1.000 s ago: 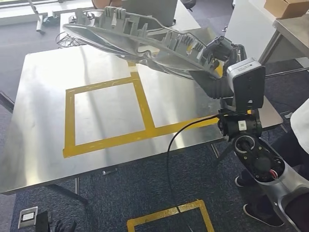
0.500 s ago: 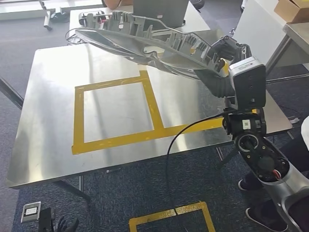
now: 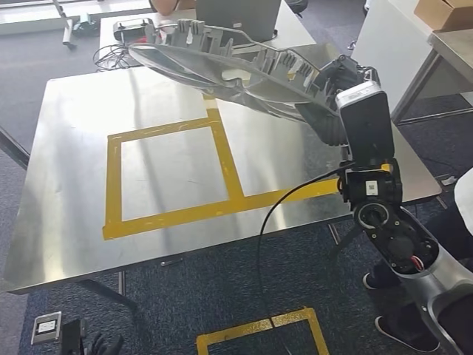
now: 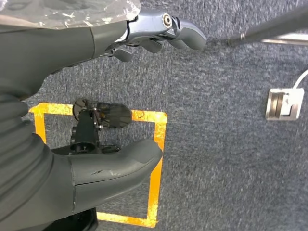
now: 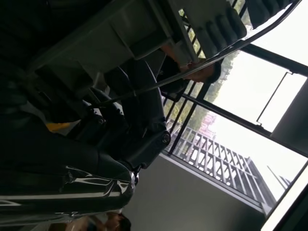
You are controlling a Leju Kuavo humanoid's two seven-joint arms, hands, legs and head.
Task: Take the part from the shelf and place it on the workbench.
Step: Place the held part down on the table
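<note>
One hand, the left (image 4: 120, 96), hangs over carpet with fingers apart, holding nothing. Farther out, the right hand (image 3: 340, 78) grips the end of the long grey part (image 3: 223, 66), which reaches leftward from it, raised above the steel workbench (image 3: 61, 192) and its yellow tape (image 3: 167, 214).

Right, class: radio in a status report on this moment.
Right hand grips long grey plastic part above steel workbench. Left hand open, hanging. Taped square unobstructed.
</note>
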